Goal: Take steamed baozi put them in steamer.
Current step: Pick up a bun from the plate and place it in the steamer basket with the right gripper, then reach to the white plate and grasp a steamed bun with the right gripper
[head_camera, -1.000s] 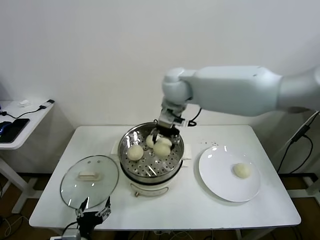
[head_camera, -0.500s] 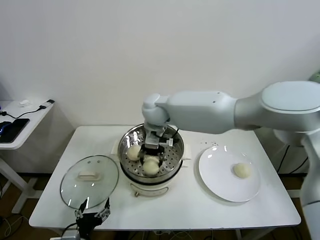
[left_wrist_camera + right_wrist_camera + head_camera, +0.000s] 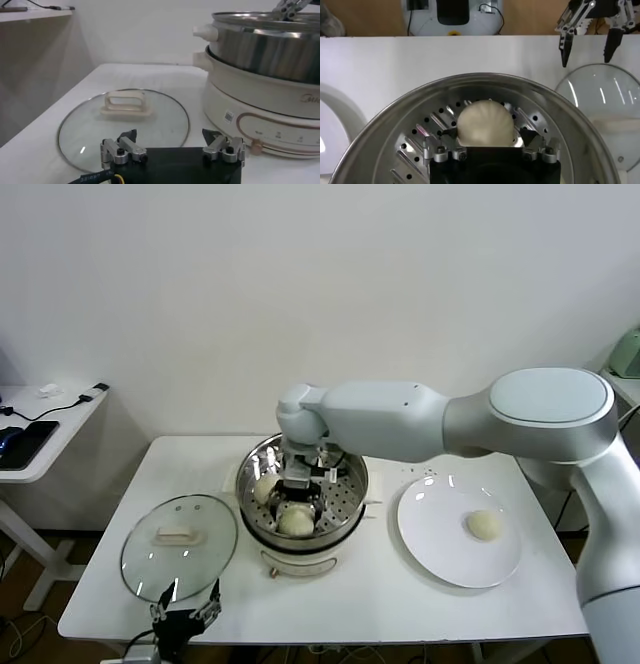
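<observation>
White table (image 3: 400, 604) against a plain white wall carries the steamer (image 3: 350, 496) at centre, a glass lid (image 3: 180, 546) lying flat to its left and a white plate (image 3: 440, 559) to its right. Right gripper (image 3: 297, 494) is down inside the steamer, reaching in from above; in the right wrist view its fingers (image 3: 432, 149) stand spread wide on either side of a bun (image 3: 486, 125) that rests on the perforated tray, apparently not clamped. In the head view that bun (image 3: 295, 522) sits at the near side of the tray, a second bun (image 3: 264, 489) lies just beside it toward the left, and any others are hidden by the arm. One bun (image 3: 484, 525) lies on the plate, well apart from the steamer. Left gripper (image 3: 172, 148) is parked low at the table's near edge, jaws wide, just beside the lid.
</observation>
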`<state>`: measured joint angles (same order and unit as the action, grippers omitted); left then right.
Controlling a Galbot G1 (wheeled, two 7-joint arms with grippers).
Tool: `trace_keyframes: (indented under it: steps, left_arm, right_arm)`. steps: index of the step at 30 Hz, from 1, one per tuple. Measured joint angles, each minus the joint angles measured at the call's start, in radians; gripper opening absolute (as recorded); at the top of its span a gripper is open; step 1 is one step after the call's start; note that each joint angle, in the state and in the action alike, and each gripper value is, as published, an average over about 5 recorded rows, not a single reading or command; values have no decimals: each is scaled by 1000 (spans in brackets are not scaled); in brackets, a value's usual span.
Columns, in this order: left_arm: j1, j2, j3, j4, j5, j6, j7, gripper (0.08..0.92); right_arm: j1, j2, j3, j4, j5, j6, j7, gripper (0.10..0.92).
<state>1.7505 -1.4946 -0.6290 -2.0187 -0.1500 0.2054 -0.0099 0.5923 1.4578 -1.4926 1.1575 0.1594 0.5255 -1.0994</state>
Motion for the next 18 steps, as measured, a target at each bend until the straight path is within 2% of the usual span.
trace_keyframes:
  steps: [12,18]
  left_arm:
    - [4,-2,6,-6,4,-4,1,823]
    - [5,0,7,-7,4,-7,1,823]
  right_arm:
    - [152,-86,-20,-40,160,15,-50,823]
    - [257,-219,-99,-32,236,-84,-45,823]
